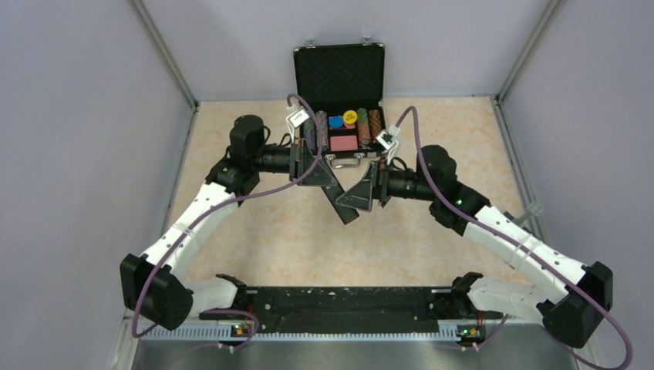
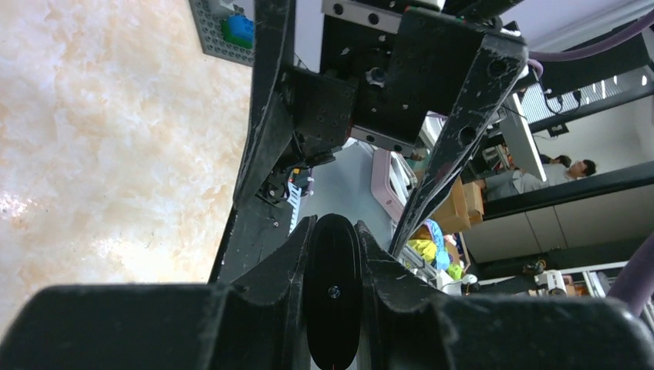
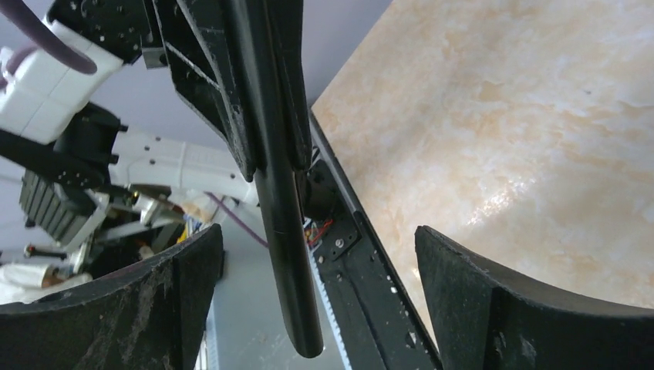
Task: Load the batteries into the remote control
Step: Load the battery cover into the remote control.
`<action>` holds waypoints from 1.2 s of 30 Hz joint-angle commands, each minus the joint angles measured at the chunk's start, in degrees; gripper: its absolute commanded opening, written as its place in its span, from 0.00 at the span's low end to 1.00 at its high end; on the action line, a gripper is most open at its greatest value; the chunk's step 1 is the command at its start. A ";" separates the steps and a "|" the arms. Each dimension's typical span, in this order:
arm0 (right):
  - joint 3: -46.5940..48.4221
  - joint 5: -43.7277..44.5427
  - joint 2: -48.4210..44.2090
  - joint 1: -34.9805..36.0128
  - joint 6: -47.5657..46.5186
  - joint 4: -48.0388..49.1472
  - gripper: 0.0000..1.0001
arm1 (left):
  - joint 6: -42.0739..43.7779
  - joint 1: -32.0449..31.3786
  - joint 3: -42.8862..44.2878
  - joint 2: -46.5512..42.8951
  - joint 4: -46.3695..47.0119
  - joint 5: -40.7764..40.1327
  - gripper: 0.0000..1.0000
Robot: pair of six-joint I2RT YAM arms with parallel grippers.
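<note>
The remote control (image 1: 344, 208) is a slim black bar held in the air between the two arms, above the table's middle. My left gripper (image 1: 322, 176) is shut on its upper end. In the left wrist view the remote (image 2: 333, 293) shows end-on, pinched between the two fingers. My right gripper (image 1: 361, 194) is open beside the remote's lower part. In the right wrist view the remote (image 3: 284, 231) hangs between the spread fingers (image 3: 493, 308) and nearer the left one; I cannot tell if it touches. The batteries are not in view.
An open black case (image 1: 339, 73) with coloured chips stands at the back of the marbled table (image 1: 254, 239), just behind both grippers. The black rail (image 1: 339, 304) with the arm bases runs along the near edge. Grey walls close in both sides.
</note>
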 commanded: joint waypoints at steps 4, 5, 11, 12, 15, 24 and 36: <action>3.66 -12.22 3.37 -0.37 -8.19 2.10 0.87 | 1.78 0.22 3.56 -0.72 4.15 5.48 0.00; 3.91 -12.97 3.28 -0.37 -9.09 1.91 0.86 | 1.31 0.18 3.57 -0.55 4.46 5.85 0.00; 5.72 -13.72 4.32 -0.37 -13.14 -1.25 0.66 | 0.02 0.17 3.53 0.21 6.42 6.55 0.00; 5.76 -13.58 4.55 -0.37 -13.30 -1.46 0.61 | 0.01 0.17 3.57 0.23 6.46 6.47 0.00; 5.74 -12.85 4.80 -0.34 -13.40 -1.13 0.50 | -0.16 0.22 3.27 0.36 6.53 5.96 0.00; 5.30 -6.69 4.26 -0.31 -12.76 -0.66 0.20 | -9.88 0.13 1.19 0.65 12.29 -2.08 0.27; 6.65 16.51 7.11 4.14 -16.16 0.32 0.12 | -16.55 -0.91 -5.58 -2.92 0.12 -37.72 0.63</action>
